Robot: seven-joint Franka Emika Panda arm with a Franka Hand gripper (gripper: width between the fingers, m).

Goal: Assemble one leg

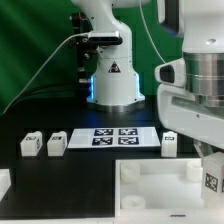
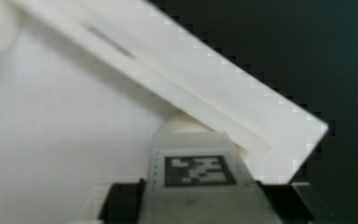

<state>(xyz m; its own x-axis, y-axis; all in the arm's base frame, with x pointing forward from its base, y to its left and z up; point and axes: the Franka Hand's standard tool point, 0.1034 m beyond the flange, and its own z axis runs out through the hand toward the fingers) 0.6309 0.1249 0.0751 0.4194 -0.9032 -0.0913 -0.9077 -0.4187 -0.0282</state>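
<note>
Leg in tool, poised at tray corner.

Spare legs [image 1: 41,144] sit on the tabletop [image 1: 90,170] at 9 o'clock from the marker board [image 1: 113,137]. The white tray [image 1: 150,190] lies at 6 o'clock. The tool [image 2: 199,190] is closed on the leg [image 2: 199,168], tag facing the wrist camera, tray edge at 12 o'clock. The socket below is hidden; the leg's long axis is unclear.

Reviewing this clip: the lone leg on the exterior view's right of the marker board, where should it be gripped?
Probably from above, fingers on the two plain side faces of the lone leg: it lies on its side, clear of the marker board. The gripper already holds another leg.
</note>
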